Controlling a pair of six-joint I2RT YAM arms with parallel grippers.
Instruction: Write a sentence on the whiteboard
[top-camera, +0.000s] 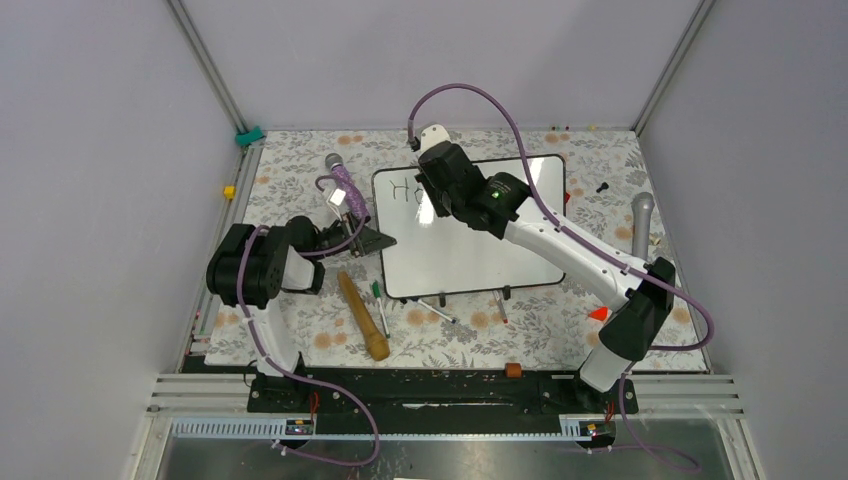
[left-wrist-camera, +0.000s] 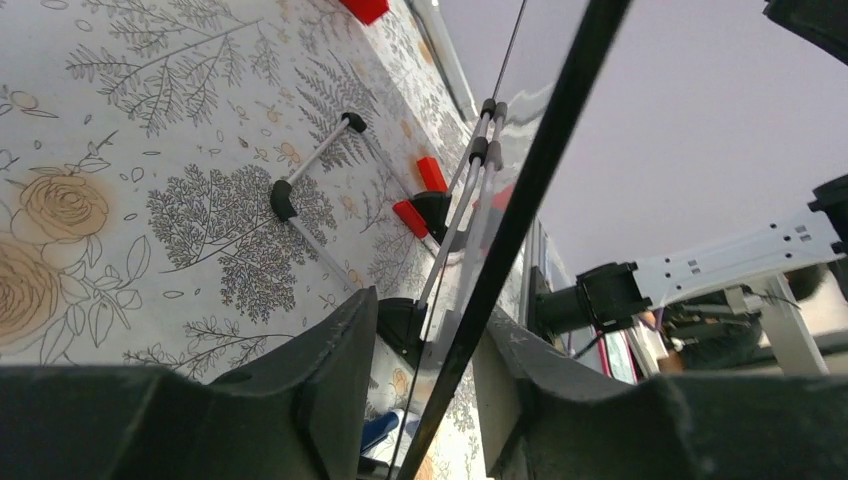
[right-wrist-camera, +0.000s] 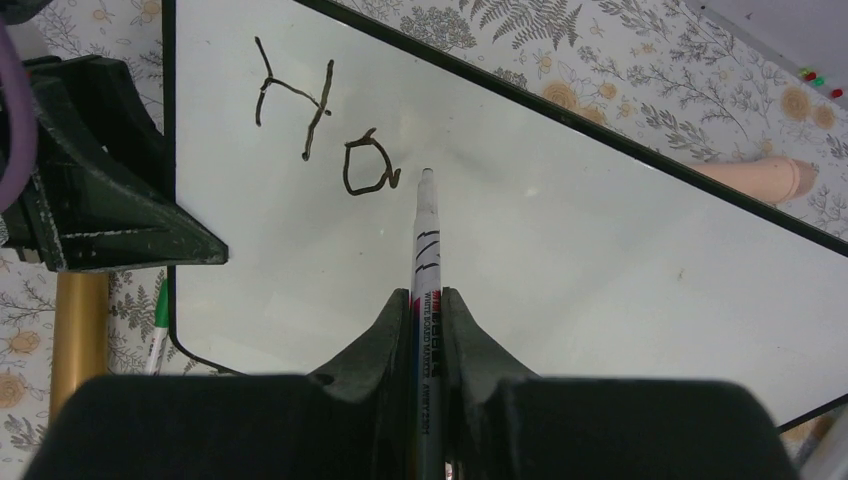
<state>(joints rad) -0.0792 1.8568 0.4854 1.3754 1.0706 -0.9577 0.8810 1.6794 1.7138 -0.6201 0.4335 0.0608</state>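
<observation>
Bench (top-camera: 320, 345) with floral cover

Left tool (left-wrist-camera: 428, 312) at the whiteboard's (top-camera: 470, 250) left edge, about midway along: fingers part-way open, one on either side of the thin black frame, a gap showing beside it; no firm grip seen

Whiteboard sits mid-bench, its two black feet on the edge nearest the arm bases

Sentence (right-wrist-camera: 318, 110) in the whiteboard's far-left corner: only "Ho" written, dark thin strokes

Right tool (right-wrist-camera: 425, 300) over the whiteboard's far-left quarter, clamped tight on the marker (right-wrist-camera: 424, 230); marker tip uncapped, just right of the "o"; contact with the surface unclear
</observation>
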